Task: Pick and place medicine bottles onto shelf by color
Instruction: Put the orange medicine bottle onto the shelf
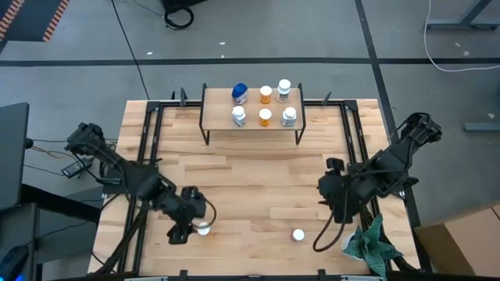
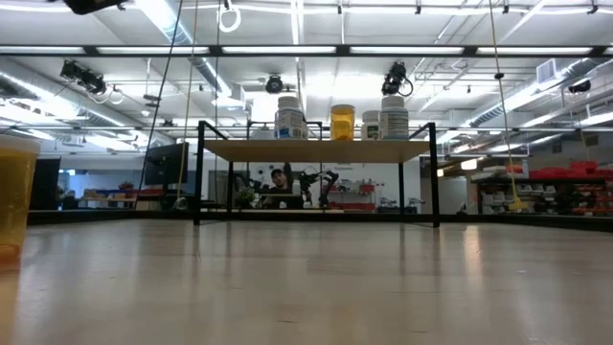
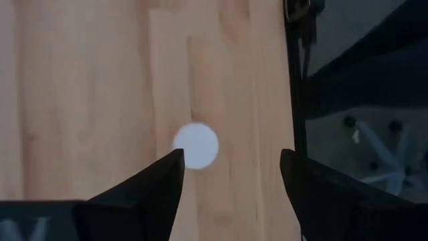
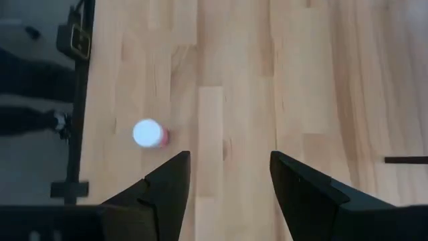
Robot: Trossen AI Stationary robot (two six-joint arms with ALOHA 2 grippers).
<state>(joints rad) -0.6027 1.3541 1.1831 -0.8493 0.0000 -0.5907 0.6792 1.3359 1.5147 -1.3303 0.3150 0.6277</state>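
Note:
Two medicine bottles stand upright on the table near its front edge. One shows only its white cap (image 3: 196,145) (image 1: 205,229). My left gripper (image 3: 231,161) (image 1: 191,225) hovers open above it, tilted down, the cap just off one fingertip and not between the fingers. The other has a white cap and a pink body (image 4: 148,133) (image 1: 298,234). My right gripper (image 4: 231,167) (image 1: 330,195) hangs open higher up, far-right of it. The shelf (image 1: 251,125) (image 2: 316,150) stands at the far edge on black legs and carries several bottles: blue-topped, orange and white.
An orange bottle (image 2: 14,196) shows at the low view's left edge, close to the camera. A teal crumpled thing (image 1: 375,243) lies at the near right corner. Black frame rails (image 1: 148,156) run along both table sides. Bare wood (image 1: 258,179) lies between the shelf and the arms.

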